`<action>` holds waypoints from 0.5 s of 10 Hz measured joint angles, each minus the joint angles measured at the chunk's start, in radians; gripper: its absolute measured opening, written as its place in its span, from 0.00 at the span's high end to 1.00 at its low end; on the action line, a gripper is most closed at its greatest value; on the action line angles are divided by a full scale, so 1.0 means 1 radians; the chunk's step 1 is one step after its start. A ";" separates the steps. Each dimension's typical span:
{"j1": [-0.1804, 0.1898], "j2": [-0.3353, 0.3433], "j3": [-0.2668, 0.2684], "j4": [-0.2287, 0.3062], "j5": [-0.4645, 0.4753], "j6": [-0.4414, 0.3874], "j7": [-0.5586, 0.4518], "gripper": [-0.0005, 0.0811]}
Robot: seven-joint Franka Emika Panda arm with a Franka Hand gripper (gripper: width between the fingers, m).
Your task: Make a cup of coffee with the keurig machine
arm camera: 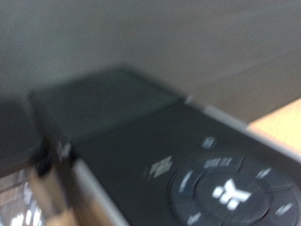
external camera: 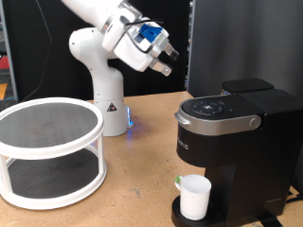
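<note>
While the cup [external camera: 195, 197] sits under the keurig machine [external camera: 232, 142], the end effector [external camera: 168, 62] hovers; grip unclear.

Machine [external camera: 237, 151]: on the table [external camera: 133, 194], at the exterior view's right edge, toward the bottom right corner; lid down.
Cup [external camera: 194, 197]: on the machine's drip base [external camera: 189, 216], under its front overhang, near the table's bottom edge.
Rack [external camera: 49, 151]: on the table at the exterior view's left edge, well apart from the machine; two tiers, one above the other.
Arm base [external camera: 102, 99]: at the table's far edge, behind and between rack and machine, just beside the rack.
Gripper [external camera: 163, 57]: in the air above the table, left of and higher than the machine's lid, touching nothing.
Wrist view: the machine's lid [arm camera: 179, 160] below the hand, buttons [arm camera: 229, 191] on it.
</note>
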 joint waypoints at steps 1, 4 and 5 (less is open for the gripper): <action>-0.009 0.000 0.038 0.007 -0.115 0.000 0.012 0.01; -0.017 0.003 0.090 0.045 -0.318 -0.080 0.046 0.01; -0.017 0.003 0.090 0.043 -0.315 -0.079 0.046 0.01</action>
